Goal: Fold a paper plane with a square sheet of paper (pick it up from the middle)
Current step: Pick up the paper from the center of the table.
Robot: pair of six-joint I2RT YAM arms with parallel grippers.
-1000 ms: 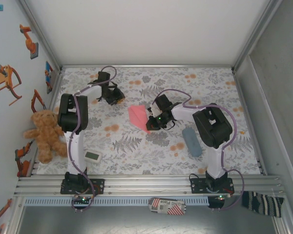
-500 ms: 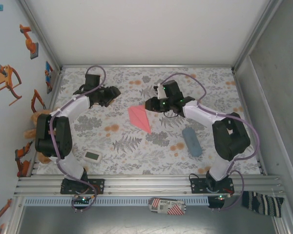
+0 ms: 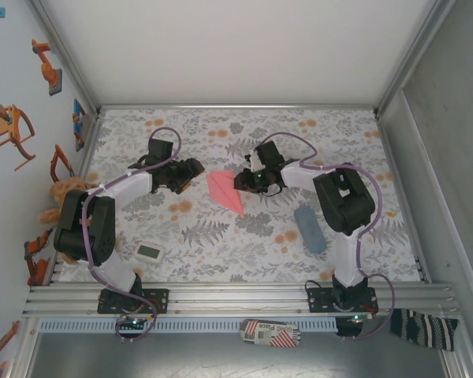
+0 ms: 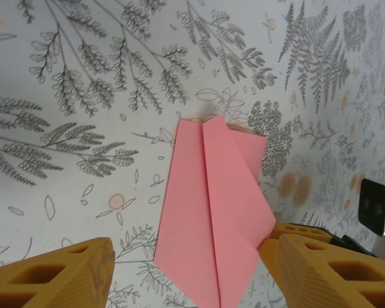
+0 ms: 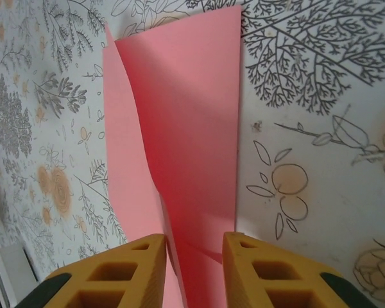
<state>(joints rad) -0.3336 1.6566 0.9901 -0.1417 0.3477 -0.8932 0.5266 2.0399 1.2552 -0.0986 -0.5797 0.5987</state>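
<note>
The salmon-pink sheet of paper (image 3: 223, 189) lies on the floral table (image 3: 221, 244), folded into a pointed wedge with a centre crease. In the left wrist view the paper (image 4: 212, 212) sits flat between and ahead of my widely open left gripper (image 4: 187, 247), whose right finger is at its edge. In the top view the left gripper (image 3: 193, 169) is just left of the paper and the right gripper (image 3: 240, 183) just right of it. In the right wrist view the paper (image 5: 186, 128) runs between the right gripper (image 5: 194, 247), jaws slightly apart, one flap raised.
A grey-blue pouch (image 3: 309, 228) lies right of centre. A small white device (image 3: 150, 251) sits near the left arm's base. A teddy bear (image 3: 67, 209) is at the left edge. A striped box (image 3: 272, 333) rests below the front rail.
The left gripper has opened wide and risen beside the paper. The right gripper has parted its jaws, drawn back and returned to the paper's right edge.
</note>
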